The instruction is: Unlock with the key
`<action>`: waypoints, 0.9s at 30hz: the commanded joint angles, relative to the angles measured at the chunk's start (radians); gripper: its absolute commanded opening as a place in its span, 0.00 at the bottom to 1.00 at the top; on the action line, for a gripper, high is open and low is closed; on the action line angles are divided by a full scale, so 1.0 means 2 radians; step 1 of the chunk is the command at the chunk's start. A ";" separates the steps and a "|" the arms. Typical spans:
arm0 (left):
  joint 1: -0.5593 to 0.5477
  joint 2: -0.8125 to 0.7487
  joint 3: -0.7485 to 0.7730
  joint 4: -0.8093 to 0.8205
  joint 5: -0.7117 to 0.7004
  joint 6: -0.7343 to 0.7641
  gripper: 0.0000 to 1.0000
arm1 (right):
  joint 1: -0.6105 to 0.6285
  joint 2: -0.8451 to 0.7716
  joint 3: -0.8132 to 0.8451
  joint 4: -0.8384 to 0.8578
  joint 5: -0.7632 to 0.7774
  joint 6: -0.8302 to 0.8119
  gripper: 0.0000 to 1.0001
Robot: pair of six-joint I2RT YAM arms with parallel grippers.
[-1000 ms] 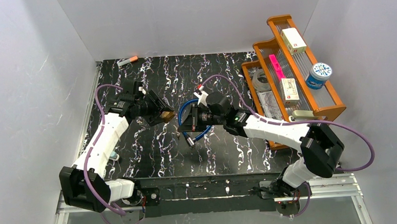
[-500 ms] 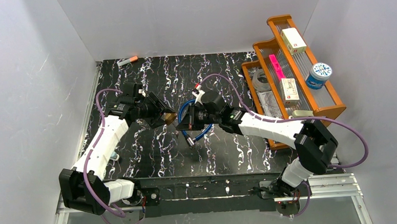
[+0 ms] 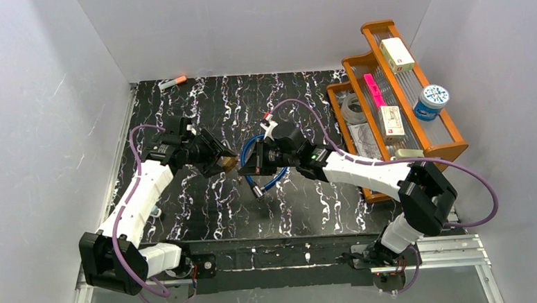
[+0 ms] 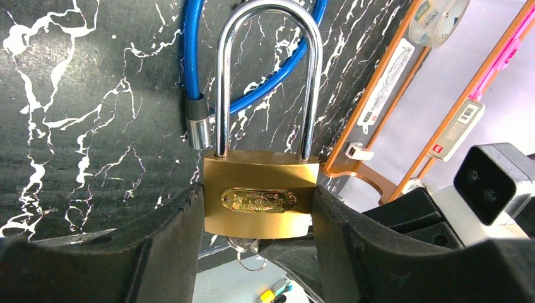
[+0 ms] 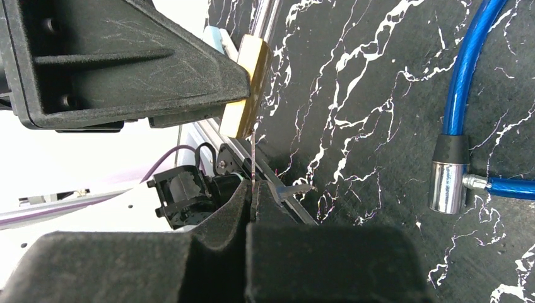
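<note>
An orange marker pen (image 3: 172, 81) lies in the far left corner of the black, white-veined bench (image 3: 206, 203). The left gripper (image 3: 219, 159) reaches in over the middle of the bench. Its black fingers (image 4: 158, 246) are clamped on a brass padlock (image 4: 259, 201), one finger against each narrow side of the body, so the lock is held above the surface. The long silver steel shackle (image 4: 268, 69) points away from the wrist, and both of its legs sit down in the body.

A small silver key (image 5: 252, 161), seen edge-on as a thin strip, enters the end of the padlock opposite the shackle. The right gripper (image 5: 252, 211) meets it from the right, with its jaws pressed together on the key.

A blue plastic-coated cable (image 4: 189, 57) lies looped on the bench beyond the shackle, its chrome end piece (image 5: 446, 186) resting on the surface. I cannot tell whether the shackle passes through the loop.

An orange-brown wooden rack (image 3: 459, 143) stands along the right edge of the bench. It holds small boxes and a round tub.
</note>
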 commanded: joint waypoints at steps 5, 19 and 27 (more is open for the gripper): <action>0.001 -0.023 0.000 0.018 0.022 -0.006 0.11 | 0.003 -0.002 0.005 0.046 -0.031 -0.004 0.01; 0.001 -0.025 0.000 0.022 0.018 -0.006 0.10 | 0.008 -0.009 0.004 0.039 -0.019 -0.003 0.01; 0.001 -0.028 -0.003 0.022 0.016 -0.006 0.10 | 0.007 -0.009 0.016 0.009 0.018 -0.012 0.01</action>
